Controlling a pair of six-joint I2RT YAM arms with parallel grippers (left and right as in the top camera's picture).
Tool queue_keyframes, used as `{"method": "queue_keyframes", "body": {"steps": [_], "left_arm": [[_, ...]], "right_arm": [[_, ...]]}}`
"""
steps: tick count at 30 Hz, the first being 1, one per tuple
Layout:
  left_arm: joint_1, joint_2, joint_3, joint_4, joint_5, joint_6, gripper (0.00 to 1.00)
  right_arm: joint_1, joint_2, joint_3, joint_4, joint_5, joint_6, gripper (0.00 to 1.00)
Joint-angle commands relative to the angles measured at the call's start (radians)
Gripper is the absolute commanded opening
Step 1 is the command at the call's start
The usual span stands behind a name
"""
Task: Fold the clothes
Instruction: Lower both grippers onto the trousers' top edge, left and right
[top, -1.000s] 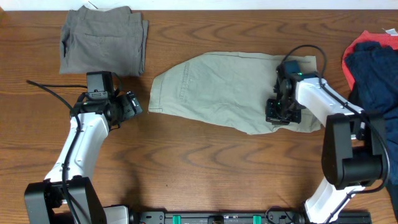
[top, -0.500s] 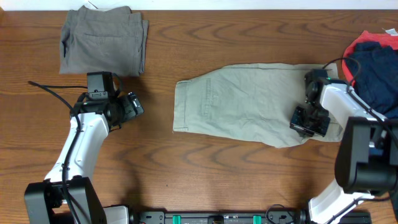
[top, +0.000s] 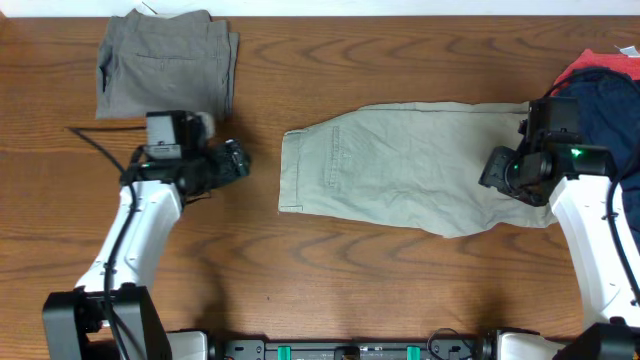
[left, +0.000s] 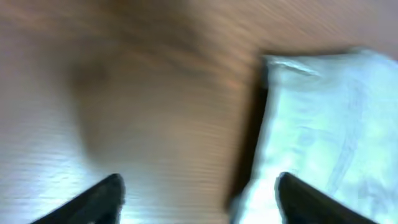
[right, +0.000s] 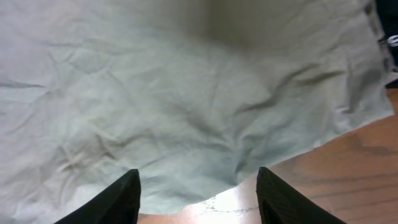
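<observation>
The pale khaki trousers (top: 400, 175) lie flat mid-table, waistband to the left. In the right wrist view their wrinkled cloth (right: 186, 93) fills most of the frame. My right gripper (top: 492, 170) (right: 198, 202) hovers open over their right end, and nothing is between its fingers. My left gripper (top: 242, 160) (left: 199, 205) is open over bare wood just left of the waistband. The blurred left wrist view shows the trousers' edge (left: 323, 124) by the right finger (left: 305, 199), and I cannot tell whether they touch.
Folded grey-olive trousers (top: 165, 65) sit at the back left. A heap of navy (top: 600, 100) and red (top: 605, 62) garments lies at the right edge, close behind my right arm. A black cable (top: 95, 135) trails left of the left arm.
The right gripper dragged the khaki trousers to the right, then opened and drew back off them. The left gripper moved right toward the waistband and narrowed slightly.
</observation>
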Motion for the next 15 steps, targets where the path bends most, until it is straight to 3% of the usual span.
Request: {"method": "queue_keyframes", "body": {"steps": [1,5,6,7,9,15], "left_arm": [[-0.075,-0.010,-0.006,0.026,0.117,0.024,0.62],[-0.171,-0.009,-0.006,0.096,0.092,0.010,0.26],[-0.192,-0.009,-0.006,0.116,0.068,-0.010,0.10],[-0.208,-0.009,-0.006,0.133,0.043,-0.032,0.06],[-0.241,-0.008,-0.006,0.174,0.002,-0.051,0.06],[-0.310,0.026,-0.006,0.262,-0.050,-0.088,0.06]], "right_arm": [[0.004,0.022,0.006,0.008,-0.040,-0.019,0.55],[0.014,0.051,0.006,0.032,-0.091,-0.019,0.27],[0.019,0.060,0.006,0.039,-0.106,-0.019,0.19],[0.024,0.066,0.006,0.045,-0.117,-0.019,0.12],[0.039,0.082,0.006,0.056,-0.136,-0.018,0.01],[0.109,0.139,0.006,0.081,-0.145,-0.018,0.01]]}}
